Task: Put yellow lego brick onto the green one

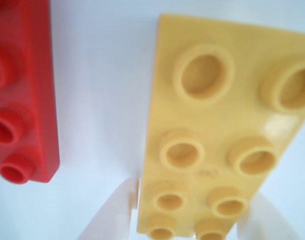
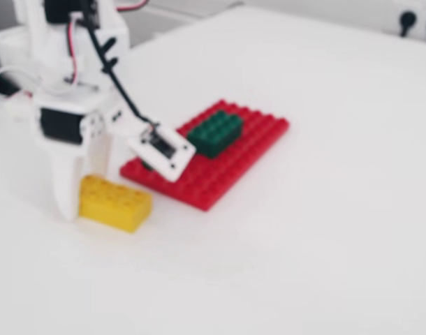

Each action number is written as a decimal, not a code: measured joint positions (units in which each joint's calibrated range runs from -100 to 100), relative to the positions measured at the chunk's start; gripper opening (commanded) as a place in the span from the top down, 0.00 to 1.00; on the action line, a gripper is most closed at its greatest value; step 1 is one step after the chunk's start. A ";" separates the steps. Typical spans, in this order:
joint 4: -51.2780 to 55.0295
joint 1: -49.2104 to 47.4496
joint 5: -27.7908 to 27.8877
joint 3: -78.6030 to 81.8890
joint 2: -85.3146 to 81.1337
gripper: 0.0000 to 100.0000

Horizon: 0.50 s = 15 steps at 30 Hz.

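The bright yellow plastic 2x4-stud brick (image 2: 115, 203) lies flat on the white desk (image 2: 325, 209), studs up, near the desk's left side as the fixed view shows it, just off the near-left corner of the large flat red studded baseplate (image 2: 213, 174) and apart from it by a narrow strip of bare desk. In the wrist view the yellow brick (image 1: 217, 135) fills the middle and right of the picture, its long axis running away from the camera, with the red baseplate's edge (image 1: 27, 100) off to the left.

The white two-finger gripper (image 1: 187, 215) straddles the near end of the yellow brick: one pale finger (image 1: 115, 212) stands at the brick's left side and the other at its right side. The jaws are spread about as wide as the brick; whether they press on its sides or only stand beside them I cannot tell. In the fixed view the gripper (image 2: 77, 199) stands upright at the brick's left end, reaching down to the desk.

The dark green plastic 2x4-stud brick (image 2: 215, 132) sits on the red baseplate, toward its far-left part in the fixed view, well apart from the yellow brick.
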 measured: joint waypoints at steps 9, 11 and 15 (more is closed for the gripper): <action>0.00 0.00 0.00 0.00 0.00 0.82; 0.00 0.00 0.00 0.00 0.00 0.82; 0.00 0.00 0.00 0.00 0.00 0.84</action>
